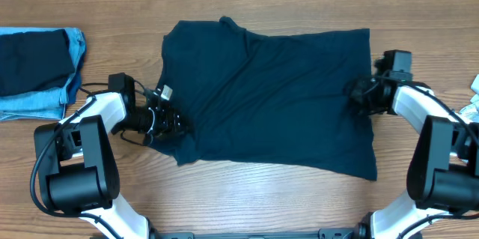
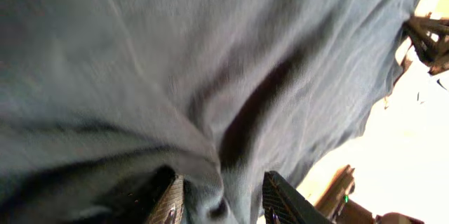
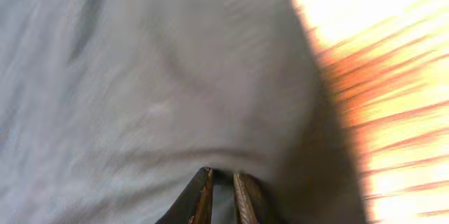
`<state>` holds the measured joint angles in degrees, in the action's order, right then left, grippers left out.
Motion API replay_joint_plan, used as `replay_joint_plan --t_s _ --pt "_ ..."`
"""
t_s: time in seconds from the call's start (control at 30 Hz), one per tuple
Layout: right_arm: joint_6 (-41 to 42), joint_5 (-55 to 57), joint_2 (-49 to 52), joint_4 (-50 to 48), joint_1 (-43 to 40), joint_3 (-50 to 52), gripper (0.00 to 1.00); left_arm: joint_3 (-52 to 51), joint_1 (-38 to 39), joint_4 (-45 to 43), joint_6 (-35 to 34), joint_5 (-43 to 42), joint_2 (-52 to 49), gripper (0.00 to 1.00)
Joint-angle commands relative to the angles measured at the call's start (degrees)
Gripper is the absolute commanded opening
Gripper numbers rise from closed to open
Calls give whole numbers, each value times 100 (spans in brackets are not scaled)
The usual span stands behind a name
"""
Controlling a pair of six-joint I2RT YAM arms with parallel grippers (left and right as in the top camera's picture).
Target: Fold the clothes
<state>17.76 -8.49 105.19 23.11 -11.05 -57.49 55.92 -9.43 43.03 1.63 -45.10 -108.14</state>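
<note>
"How did the grippers stand?"

"The left gripper (image 1: 171,121) was part open around a bunched fold of the shirt (image 1: 269,97), but I couldn't tell whether it gripped. The right gripper (image 1: 358,91) was pinched shut on the opposite hem."

"The risk?"

"A loose left hold: lifting would probably drag the spread shirt askew."

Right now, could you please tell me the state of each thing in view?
navy shirt: spread out on the table, wrinkled.
folded pile: stacked, navy on light blue denim, apart from both grippers.
left gripper: cloth between its fingers, grip unclear.
right gripper: shut on the navy shirt's edge.
</note>
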Motion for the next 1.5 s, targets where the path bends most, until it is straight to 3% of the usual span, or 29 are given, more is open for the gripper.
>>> replay_joint_plan --t_s 0.0,0.17,0.3,0.5,0.7,0.9,1.27,1.47 --pt "28 387 81 -24 -422 -87 15 101 46 166 479 -125 -79 40" --pt "-332 -192 81 236 -671 -496 15 103 39 269 575 -133 -79 39" --pt "-490 -573 81 595 -647 -946 20 203 26 358 765 -442 -79 38" --pt "-446 -927 81 807 -625 -1213 20 916 -107 791 872 -452 11 39" --pt "-387 -925 302 846 -396 -986 15 1989 -114 1375 909 -146 278 40" --pt "-177 -951 656 1069 -111 -960 8 2273 -44 1340 789 367 474 43" --pt "76 649 1095 1141 -404 -920 9 2273 382 992 684 516 481 44" --pt "72 846 1233 892 -859 -922 8 2273 673 699 291 1207 481 46"
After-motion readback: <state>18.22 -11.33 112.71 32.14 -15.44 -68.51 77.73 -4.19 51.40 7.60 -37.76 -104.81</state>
